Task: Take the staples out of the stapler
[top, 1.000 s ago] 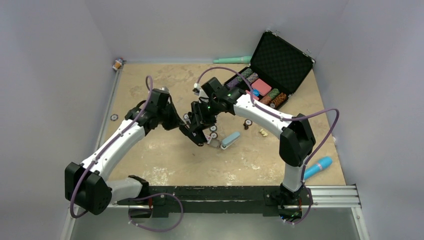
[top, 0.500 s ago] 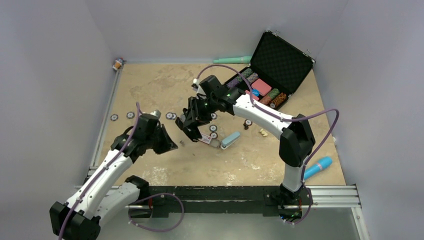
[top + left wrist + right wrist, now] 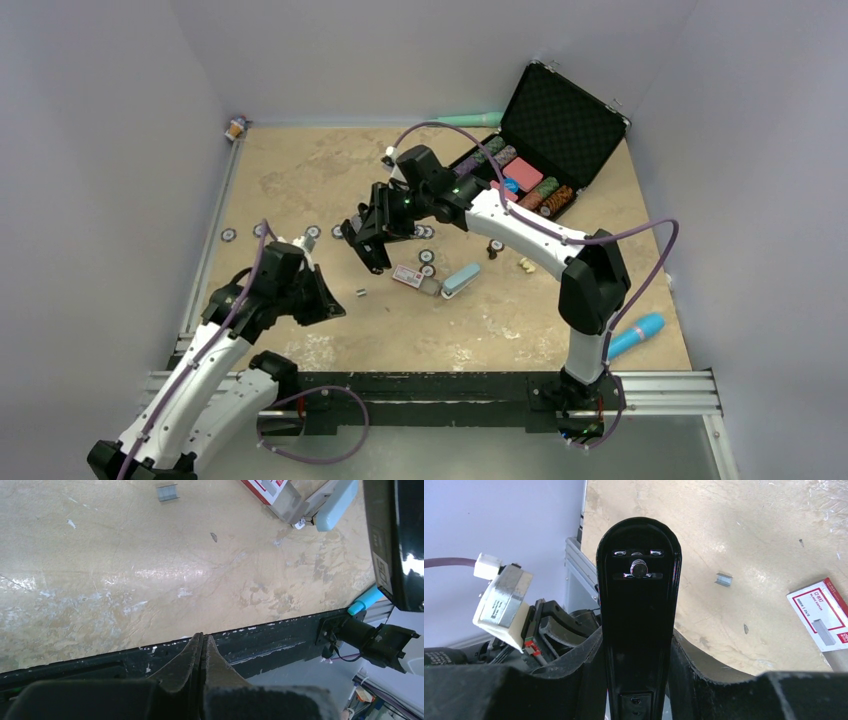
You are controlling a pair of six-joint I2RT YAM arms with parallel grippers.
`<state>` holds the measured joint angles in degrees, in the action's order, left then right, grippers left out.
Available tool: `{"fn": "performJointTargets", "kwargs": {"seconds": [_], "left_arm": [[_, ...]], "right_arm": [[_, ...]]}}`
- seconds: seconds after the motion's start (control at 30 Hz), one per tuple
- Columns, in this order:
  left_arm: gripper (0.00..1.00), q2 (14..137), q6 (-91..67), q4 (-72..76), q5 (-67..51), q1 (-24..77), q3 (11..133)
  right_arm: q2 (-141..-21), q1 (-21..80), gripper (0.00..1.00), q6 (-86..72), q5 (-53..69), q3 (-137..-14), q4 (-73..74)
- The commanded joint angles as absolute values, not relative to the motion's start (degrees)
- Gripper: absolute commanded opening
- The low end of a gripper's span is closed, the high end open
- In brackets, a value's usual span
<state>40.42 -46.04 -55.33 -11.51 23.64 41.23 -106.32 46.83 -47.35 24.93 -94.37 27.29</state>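
Observation:
My right gripper (image 3: pixel 372 232) is shut on the long black stapler (image 3: pixel 358 246) and holds it above the table's middle. In the right wrist view the stapler (image 3: pixel 639 580) stands between my fingers (image 3: pixel 589 652). The staples (image 3: pixel 361 293), a tiny grey strip, lie loose on the table below it. They also show in the right wrist view (image 3: pixel 724 579) and the left wrist view (image 3: pixel 167 492). My left gripper (image 3: pixel 328 303) is shut and empty, near-left of the staples, and its tips (image 3: pixel 202 637) hang over the table.
A red-and-white card (image 3: pixel 408 275), a light-blue block (image 3: pixel 461 279) and round chips (image 3: pixel 426 258) lie right of the staples. An open black case (image 3: pixel 560 120) with chips stands back right. A blue cylinder (image 3: pixel 637 335) lies near right. More chips (image 3: pixel 229 235) lie far left.
My left arm has drawn back toward the near left, away from the stapler. The staples strip now lies on the table. My right gripper has carried the stapler a little left and farther away.

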Motion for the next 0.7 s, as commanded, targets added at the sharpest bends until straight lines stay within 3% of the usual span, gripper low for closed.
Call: {"fn": "performJointTargets", "kwargs": {"seconds": [0.0, 0.13, 0.23, 0.33, 0.43, 0.67], "left_arm": [[0.00, 38.48, -42.90, -57.94, -10.70, 23.48, 45.00], [0.02, 38.64, -41.40, -59.12, -9.75, 23.47, 46.35], [0.28, 39.02, -40.71, -59.63, -8.90, 23.47, 47.52], [0.69, 39.30, -40.15, -59.70, -8.80, 23.47, 48.05], [0.92, 39.56, -39.78, -59.98, -8.65, 23.47, 48.62], [0.98, 38.99, -38.62, -59.66, -8.50, 23.42, 51.11]], "right_arm": [[-102.04, 47.10, 0.00, -48.90, 24.94, -95.56, 22.68], [-101.93, 47.10, 0.00, -48.91, 25.24, -94.87, 22.40], [-101.61, 47.08, 0.00, -48.78, 25.56, -94.33, 22.17], [-101.61, 47.04, 0.00, -48.56, 25.75, -94.12, 22.14], [-101.71, 47.00, 0.00, -48.43, 26.12, -93.98, 21.95], [-101.43, 46.85, 0.00, -47.69, 26.48, -94.84, 22.89]]}}
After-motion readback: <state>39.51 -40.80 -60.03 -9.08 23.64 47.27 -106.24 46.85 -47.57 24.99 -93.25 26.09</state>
